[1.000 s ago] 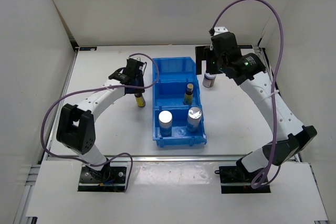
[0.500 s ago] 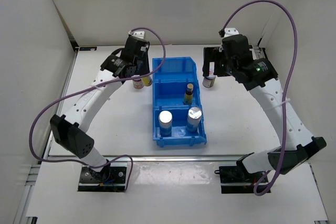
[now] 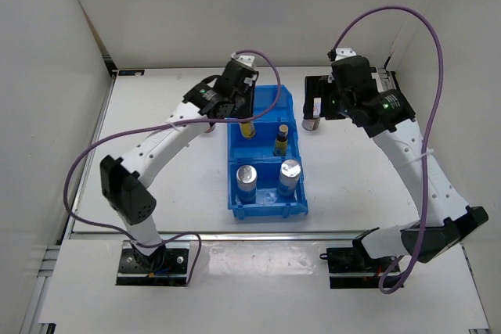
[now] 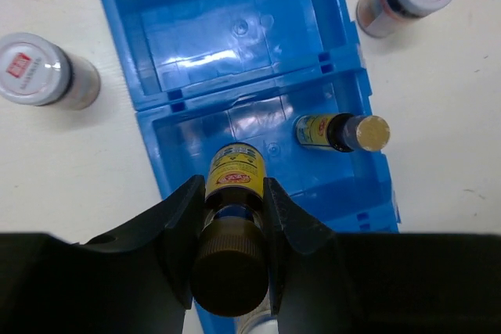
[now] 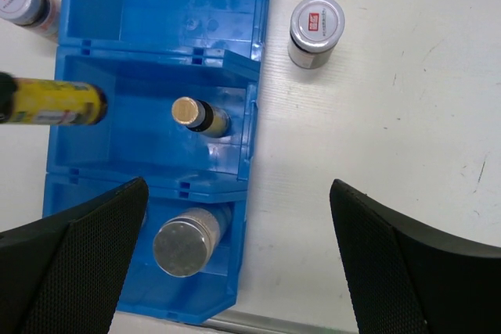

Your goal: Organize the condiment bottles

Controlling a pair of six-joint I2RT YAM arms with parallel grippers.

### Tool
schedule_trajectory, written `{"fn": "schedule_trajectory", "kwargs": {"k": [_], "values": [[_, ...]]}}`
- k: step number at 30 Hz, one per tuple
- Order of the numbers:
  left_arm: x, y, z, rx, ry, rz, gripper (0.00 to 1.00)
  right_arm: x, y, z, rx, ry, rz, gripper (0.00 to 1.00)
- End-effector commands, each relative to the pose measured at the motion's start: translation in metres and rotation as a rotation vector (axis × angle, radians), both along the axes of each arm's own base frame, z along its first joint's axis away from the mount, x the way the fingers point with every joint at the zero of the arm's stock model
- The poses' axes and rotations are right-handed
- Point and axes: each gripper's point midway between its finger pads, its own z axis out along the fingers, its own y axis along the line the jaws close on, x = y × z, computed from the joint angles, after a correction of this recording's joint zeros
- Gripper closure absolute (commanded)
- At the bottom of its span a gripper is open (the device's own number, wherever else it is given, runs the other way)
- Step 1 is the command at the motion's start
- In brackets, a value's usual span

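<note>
My left gripper [image 4: 233, 193] is shut on a slim brown bottle with a yellow label [image 4: 235, 171], held above the middle compartment of the blue bin [image 3: 266, 209]. A second yellow-labelled bottle [image 4: 337, 132] stands in that compartment. Two silver-topped cylinders [image 3: 247, 177] [image 3: 290, 171] stand in the near compartment. One dark jar with a white lid [image 4: 43, 76] sits on the table left of the bin. The other jar [image 5: 315, 30] sits right of it. My right gripper [image 5: 237, 193] is open, high over the bin's right edge, holding nothing.
The bin's far compartment [image 4: 227, 44] has nothing in it. White walls enclose the table at the back and both sides. The left arm [image 3: 168, 134] reaches across the table's left half, and a purple cable [image 3: 94, 170] hangs beside it.
My left arm has carried the yellow-labelled bottle from the table left of the bin rightward to above the middle compartment. The right gripper has shifted only slightly and stays open.
</note>
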Motion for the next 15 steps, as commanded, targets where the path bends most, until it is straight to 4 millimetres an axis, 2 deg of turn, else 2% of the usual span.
{"fn": "schedule_trajectory", "kwargs": {"k": [1, 2, 4, 7, 11, 15], "values": [[0.011, -0.022, -0.009, -0.026, -0.018, -0.027, 0.89, -0.009, -0.008, 0.007, 0.011, -0.018, -0.016, 0.00], [0.011, -0.029, -0.013, -0.025, -0.017, -0.039, 0.89, -0.009, -0.008, 0.007, 0.011, -0.018, -0.016, 0.00], [0.017, -0.029, -0.038, 0.020, 0.011, -0.021, 0.89, -0.010, -0.008, 0.003, 0.007, -0.010, -0.016, 0.00], [0.019, -0.035, -0.062, 0.052, 0.049, -0.017, 0.89, -0.015, -0.009, 0.002, 0.012, -0.008, -0.008, 0.00], [0.024, -0.032, -0.092, 0.112, 0.082, 0.007, 0.89, -0.019, -0.011, -0.009, 0.006, 0.016, -0.014, 0.00], [0.023, -0.032, -0.106, 0.120, 0.109, 0.019, 0.86, -0.023, -0.013, -0.011, 0.005, 0.019, -0.014, 0.00]]}}
